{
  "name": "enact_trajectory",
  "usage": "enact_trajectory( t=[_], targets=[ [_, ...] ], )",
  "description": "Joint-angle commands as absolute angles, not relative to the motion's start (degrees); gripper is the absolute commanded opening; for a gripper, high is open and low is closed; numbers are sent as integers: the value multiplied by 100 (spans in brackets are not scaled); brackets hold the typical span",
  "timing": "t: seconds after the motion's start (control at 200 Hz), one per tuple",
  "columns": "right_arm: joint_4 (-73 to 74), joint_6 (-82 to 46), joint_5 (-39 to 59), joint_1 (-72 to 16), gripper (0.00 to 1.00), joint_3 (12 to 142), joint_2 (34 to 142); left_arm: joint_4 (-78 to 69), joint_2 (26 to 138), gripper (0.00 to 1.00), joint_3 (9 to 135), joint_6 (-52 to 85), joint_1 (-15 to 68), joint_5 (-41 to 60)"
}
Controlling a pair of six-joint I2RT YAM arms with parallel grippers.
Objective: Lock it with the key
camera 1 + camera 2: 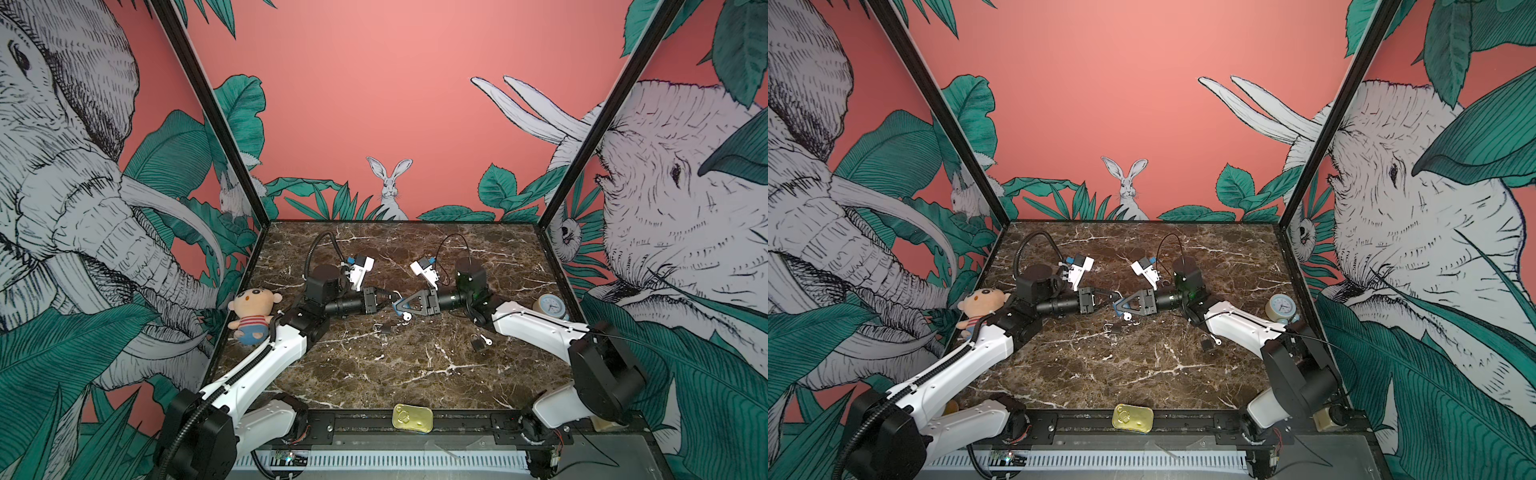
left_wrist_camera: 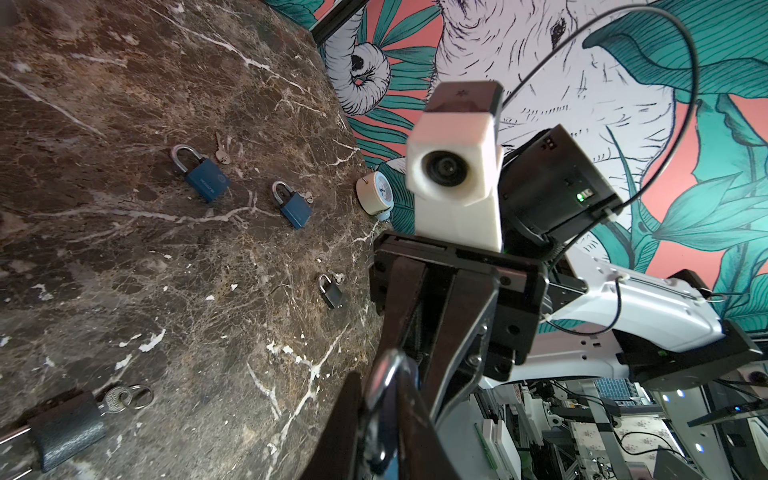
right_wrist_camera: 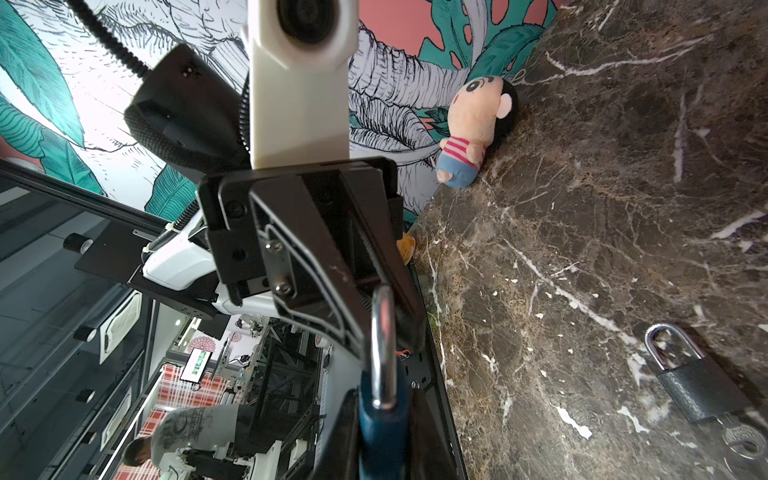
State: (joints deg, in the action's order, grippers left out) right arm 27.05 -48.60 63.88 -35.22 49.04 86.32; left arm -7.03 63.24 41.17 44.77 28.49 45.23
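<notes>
Right pincer [image 1: 399, 306] is clenched on the blue padlock [image 3: 378, 424], body btwn its tips. Left pincer [image 1: 392, 298], just across, nips the shiny shackle [image 3: 382, 332]. White-topped key [image 1: 406, 316] hangs just under both. Prob heavy, hard, slippy metal, so grab key by its head.

A robotics lab at work: the left arm [image 1: 257, 365] and right arm [image 1: 536, 328] are mounted on a black rail [image 1: 457, 424] along the front of a marble-patterned counter [image 1: 374, 374]. The counter sits inside a booth of black frame posts [image 1: 208, 104] and printed jungle panels [image 1: 374, 83], with a slotted cable duct [image 1: 374, 460] running below. Beyond the booth, the right wrist view shows more rigs, a lit monitor [image 3: 196, 363], red plaid cloth [image 3: 216, 390] and a person [image 3: 174, 432].
</notes>
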Motion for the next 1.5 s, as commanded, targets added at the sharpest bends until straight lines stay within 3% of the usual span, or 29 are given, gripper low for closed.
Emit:
enact_trajectory(
  t=[0.0, 0.04, 0.24, 0.275, 0.365, 0.49, 0.765, 1.12, 1.495],
  targets=[
    [2668, -4835, 5833, -3560, 0, 4992, 8704, -1248, 6229, 7, 4283, 4515, 2979, 5310],
    [2638, -4827, 5815, -3560, 0, 4997, 8694, -1257, 6232, 0, 4272, 4503, 2975, 5316],
    [2418, -4673, 5709, -3559, 0, 5064, 8647, -1403, 6164, 0, 4087, 4559, 2979, 4978],
    [2376, -4638, 5637, -3558, 11, 5063, 8626, -1438, 6135, 0, 4041, 4569, 2975, 4831],
    [2108, -4441, 5456, -3553, 28, 5062, 8521, -1517, 6017, 0, 3876, 4612, 2933, 4405],
    [1834, -4306, 5190, -3531, 40, 5023, 8320, -1769, 5881, 0, 3688, 4800, 2736, 3998],
    [1781, -4358, 4986, -3472, 42, 4774, 7808, -2051, 5906, 0, 3743, 4939, 2490, 3805],
    [2417, -4699, 5206, -3489, 41, 4807, 8173, -2271, 6070, 0, 3937, 5109, 2487, 3931],
    [2716, -4877, 5308, -3547, 26, 4855, 8258, -2421, 6274, 0, 3999, 5159, 2487, 3894]
  ],
)
